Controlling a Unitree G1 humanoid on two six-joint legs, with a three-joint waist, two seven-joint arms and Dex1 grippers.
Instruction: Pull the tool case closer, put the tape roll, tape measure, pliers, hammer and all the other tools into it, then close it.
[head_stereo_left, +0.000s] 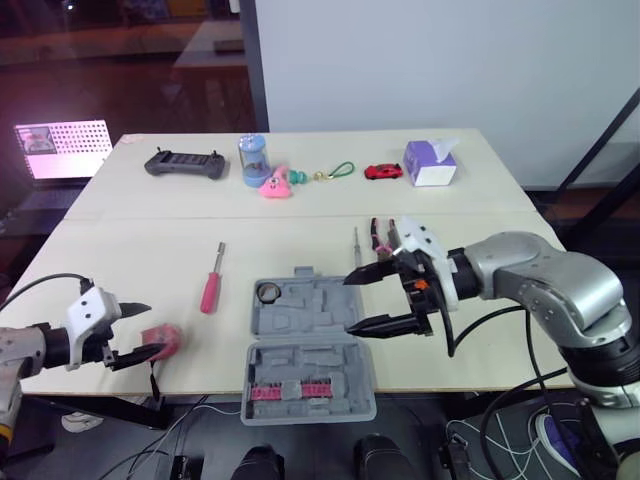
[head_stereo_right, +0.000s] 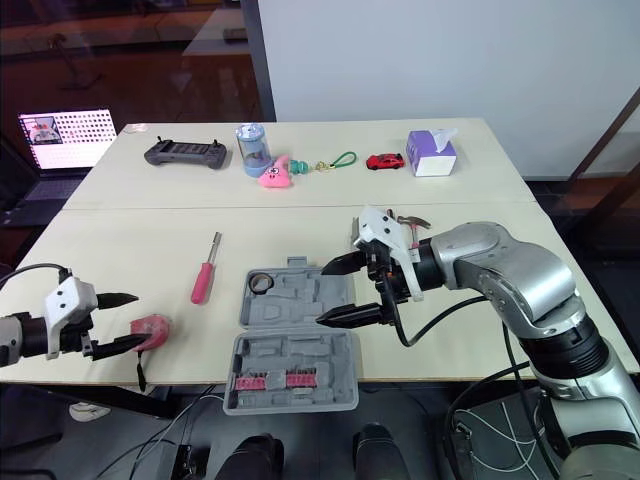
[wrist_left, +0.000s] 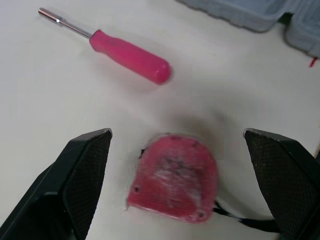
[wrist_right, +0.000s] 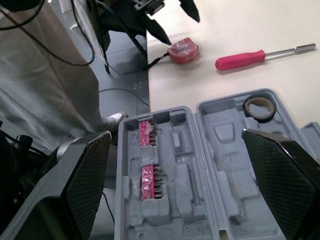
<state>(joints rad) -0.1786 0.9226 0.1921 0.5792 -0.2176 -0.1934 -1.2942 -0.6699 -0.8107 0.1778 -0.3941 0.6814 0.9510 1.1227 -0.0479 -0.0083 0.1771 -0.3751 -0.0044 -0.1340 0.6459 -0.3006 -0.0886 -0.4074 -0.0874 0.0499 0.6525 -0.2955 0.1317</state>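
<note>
Lab-like office: glass walls, laptop, floor cables, joined pale tables.

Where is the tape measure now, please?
In the head views, the tape measure lies at the table's front left edge, between the left pincer's open fingers, near the pink screwdriver.

Far-side controller, blue jar, pink toy, red car, tissue box

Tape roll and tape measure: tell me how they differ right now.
The tape roll is a dark open ring; the tape measure is a solid pink block with a black strap. The tape roll already lies in the grey tool case; the tape measure lies on the table between the left gripper's open fingers. Neither is gripped.
</note>
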